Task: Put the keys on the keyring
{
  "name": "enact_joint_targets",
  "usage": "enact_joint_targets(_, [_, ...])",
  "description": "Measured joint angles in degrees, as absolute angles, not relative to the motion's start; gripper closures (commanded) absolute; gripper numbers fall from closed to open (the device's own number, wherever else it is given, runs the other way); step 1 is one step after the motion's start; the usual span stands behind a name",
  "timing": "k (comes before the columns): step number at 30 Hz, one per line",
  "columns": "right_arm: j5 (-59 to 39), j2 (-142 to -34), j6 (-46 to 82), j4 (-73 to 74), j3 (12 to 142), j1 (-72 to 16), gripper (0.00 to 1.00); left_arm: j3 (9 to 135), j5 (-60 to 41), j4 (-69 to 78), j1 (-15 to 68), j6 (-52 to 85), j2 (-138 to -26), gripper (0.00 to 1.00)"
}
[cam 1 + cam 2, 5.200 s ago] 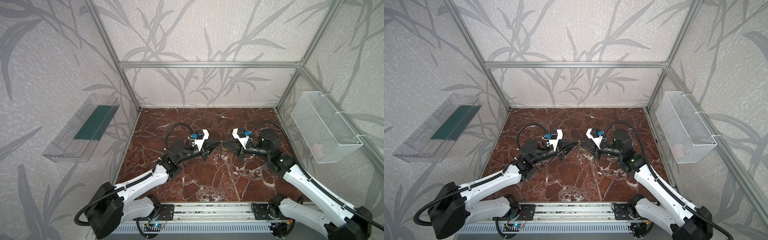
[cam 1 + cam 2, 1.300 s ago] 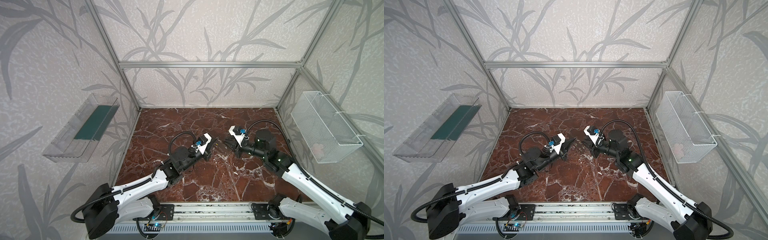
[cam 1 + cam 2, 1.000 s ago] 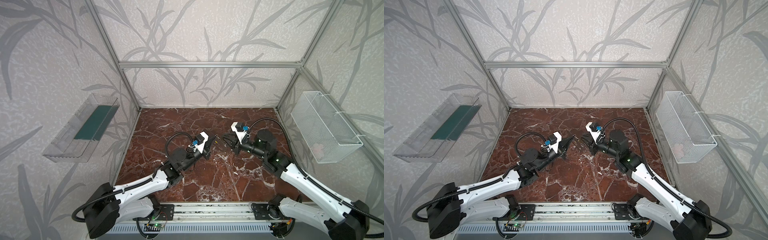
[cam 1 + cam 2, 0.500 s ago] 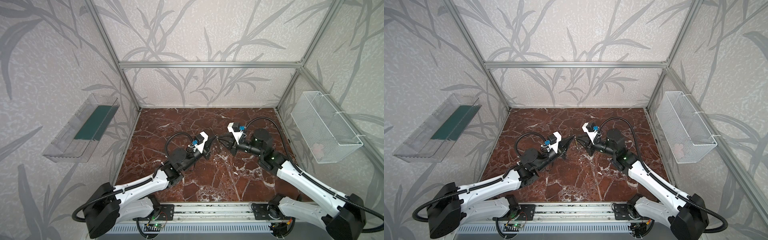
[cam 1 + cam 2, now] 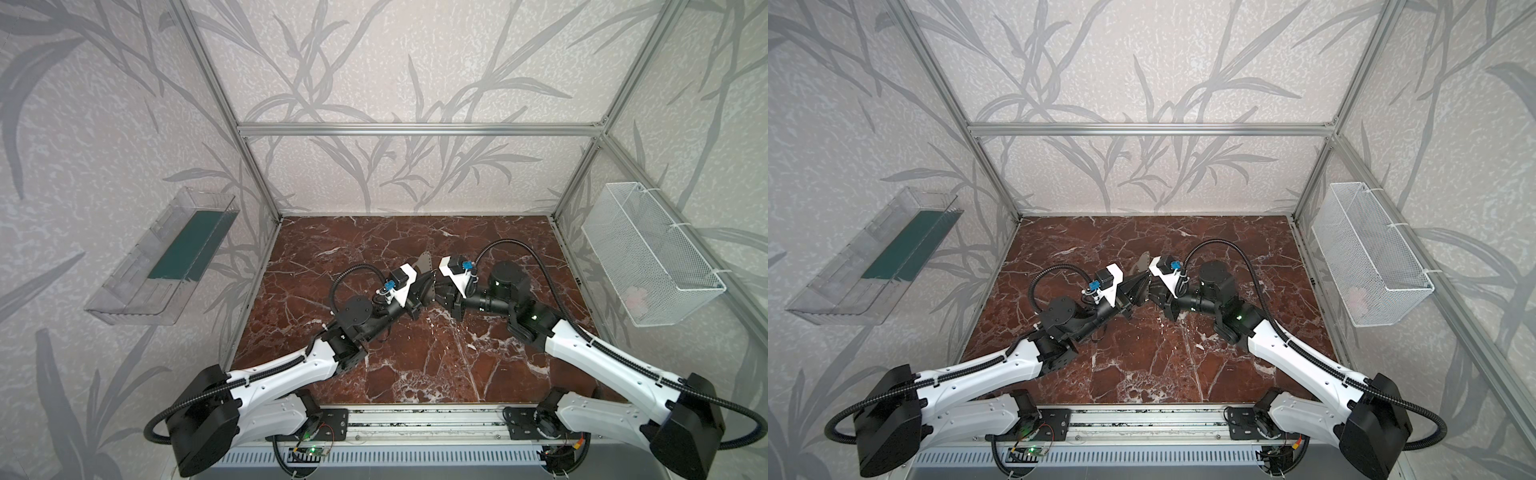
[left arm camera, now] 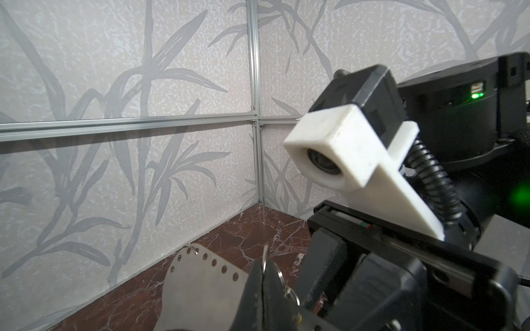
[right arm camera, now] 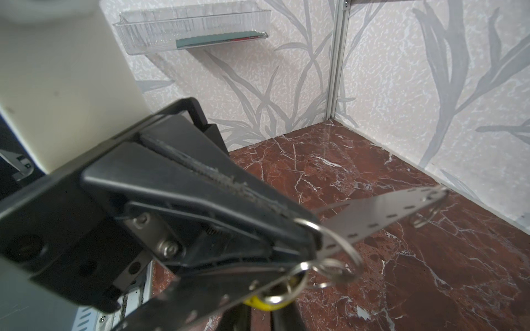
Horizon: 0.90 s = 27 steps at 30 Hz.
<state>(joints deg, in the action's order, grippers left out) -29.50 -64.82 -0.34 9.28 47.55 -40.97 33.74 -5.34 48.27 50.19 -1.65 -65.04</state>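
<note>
In both top views the two arms meet over the middle of the brown marble table (image 5: 415,365), the left gripper (image 5: 422,286) and right gripper (image 5: 441,287) tip to tip, with the plate (image 5: 424,262) (image 5: 1144,259) sticking up between them, clear of the table. How the jaws stand cannot be told from here. In the left wrist view, the left gripper (image 6: 263,266) has its jaws pressed together on the keyring, in front of the plate (image 6: 198,283), whose edge is lined with small holes; the silver keyring (image 6: 276,273) sits right at the fingertips, and the right arm's black gripper body is just beside it. In the right wrist view the left gripper (image 7: 311,238) pinches the keyring, and the plate reaches out over the table. The keyring (image 7: 337,255) loops around the fingertips, its yellow tag (image 7: 258,302) hanging below. The right gripper's jaws are a little apart.
</note>
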Motion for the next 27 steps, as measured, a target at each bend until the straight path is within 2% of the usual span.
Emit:
enact_joint_targets(2, [-29.45,-64.82,-0.73,8.82,47.62,-41.12,0.84,33.74,-5.69,48.27,50.19,-1.61,-65.04,1.0])
enact_joint_targets(6, [-28.42,-64.53,-1.96,7.77,47.75,-41.25,0.7,33.74,-5.96,48.29,50.19,-1.45,-65.01,1.0])
enact_joint_targets(9, [-26.94,-63.46,-3.53,6.24,47.75,-41.32,0.66,33.74,-6.07,48.27,50.19,-1.45,-64.99,1.0])
enact_joint_targets(19, [-17.91,-58.89,-8.84,0.95,47.75,-41.32,0.66,32.75,-6.04,48.47,50.19,-1.43,-63.29,1.0])
enact_joint_targets(27, [-11.99,-57.01,-9.28,0.27,47.75,-40.66,0.71,32.45,-6.07,48.47,50.19,-1.39,-63.07,1.0])
